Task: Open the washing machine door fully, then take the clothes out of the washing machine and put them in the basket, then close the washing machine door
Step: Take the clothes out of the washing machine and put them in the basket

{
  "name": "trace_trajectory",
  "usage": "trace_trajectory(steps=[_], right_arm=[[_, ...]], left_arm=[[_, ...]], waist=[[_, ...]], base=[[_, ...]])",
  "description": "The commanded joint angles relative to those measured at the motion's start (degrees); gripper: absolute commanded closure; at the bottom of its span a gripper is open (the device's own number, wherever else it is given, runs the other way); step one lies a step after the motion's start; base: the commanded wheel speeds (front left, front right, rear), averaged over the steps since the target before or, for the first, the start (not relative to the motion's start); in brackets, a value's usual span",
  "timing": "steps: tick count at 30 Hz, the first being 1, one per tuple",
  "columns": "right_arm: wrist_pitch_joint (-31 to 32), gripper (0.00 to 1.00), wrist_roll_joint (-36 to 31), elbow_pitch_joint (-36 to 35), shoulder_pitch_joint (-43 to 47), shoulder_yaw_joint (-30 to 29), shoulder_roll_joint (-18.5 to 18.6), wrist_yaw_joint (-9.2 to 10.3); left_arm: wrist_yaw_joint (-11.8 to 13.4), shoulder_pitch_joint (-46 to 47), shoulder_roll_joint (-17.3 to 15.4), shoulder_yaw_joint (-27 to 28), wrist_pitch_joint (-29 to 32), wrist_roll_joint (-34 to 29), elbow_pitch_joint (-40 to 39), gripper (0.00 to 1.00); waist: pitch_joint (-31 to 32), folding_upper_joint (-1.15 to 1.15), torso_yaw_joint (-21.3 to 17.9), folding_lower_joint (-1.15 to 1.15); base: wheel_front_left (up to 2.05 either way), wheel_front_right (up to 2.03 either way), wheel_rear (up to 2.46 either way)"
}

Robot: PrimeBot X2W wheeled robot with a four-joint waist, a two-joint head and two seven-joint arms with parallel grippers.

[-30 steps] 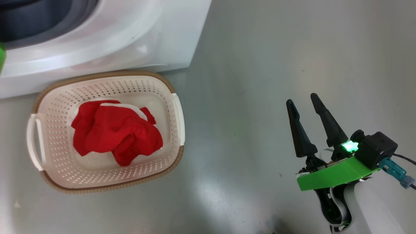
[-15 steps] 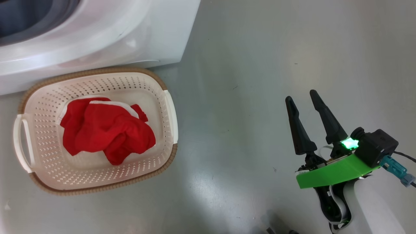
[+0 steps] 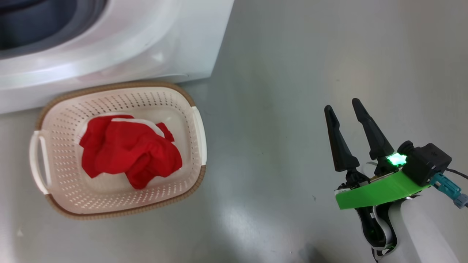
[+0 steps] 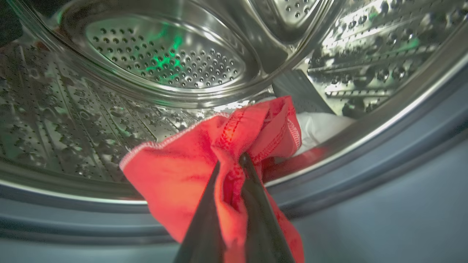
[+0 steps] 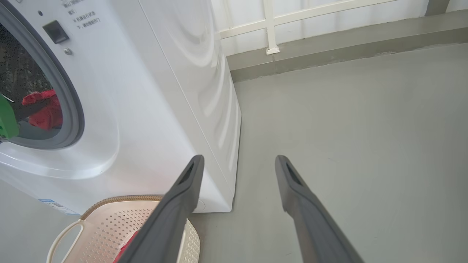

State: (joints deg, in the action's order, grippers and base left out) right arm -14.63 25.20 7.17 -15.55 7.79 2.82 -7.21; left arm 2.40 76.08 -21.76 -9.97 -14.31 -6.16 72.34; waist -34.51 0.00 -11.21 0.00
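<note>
1. pinching a red garment point(image 4: 182, 164) at the drum point(image 4: 164, 62) mouth, the left gripper point(image 4: 231, 161) is clamped on its fold.
2. the basket point(image 3: 120, 86) lies below that mouth, nearer this arm; the right gripper point(image 3: 342, 104) gapes idle, well apart.

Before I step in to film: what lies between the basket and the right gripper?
Bare grey floor, in the head view, separates basket and right gripper.
</note>
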Motion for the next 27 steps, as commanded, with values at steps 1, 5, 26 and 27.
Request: trace_trajectory(steps=[1, 5, 26, 27], right_arm=[[-0.4, 0.0, 0.0, -1.1, 0.9, 0.8, 0.1, -0.28], [-0.4, 0.0, -0.5, -0.7, 1.4, 0.6, 0.1, -0.28], [-0.4, 0.0, -2.8, 1.2, 7.3, -2.2, 0.1, -0.28], [-0.4, 0.0, -2.8, 1.3, 7.5, -2.3, 0.1, -0.28]], left_arm=[[-0.4, -1.4, -2.5, 1.5, -0.6, 1.2, -2.5, 1.0], [-1.6, -6.5, -1.6, 3.8, -0.7, 5.1, -10.4, 1.0], [-5.2, -32.4, 7.1, 15.3, -0.7, 14.1, -39.4, 1.0], [-5.3, -33.5, 7.6, 15.9, -0.7, 14.3, -40.6, 1.0]], waist=[[1.5, 0.0, 0.9, 0.0], [3.5, 0.0, 2.0, 0.0], [14.2, 0.0, 6.4, 0.0], [14.5, 0.0, 6.5, 0.0]], base=[[0.0, 0.0, 0.0], [0.0, 0.0, 0.0], [0.0, 0.0, 0.0], [0.0, 0.0, 0.0]])
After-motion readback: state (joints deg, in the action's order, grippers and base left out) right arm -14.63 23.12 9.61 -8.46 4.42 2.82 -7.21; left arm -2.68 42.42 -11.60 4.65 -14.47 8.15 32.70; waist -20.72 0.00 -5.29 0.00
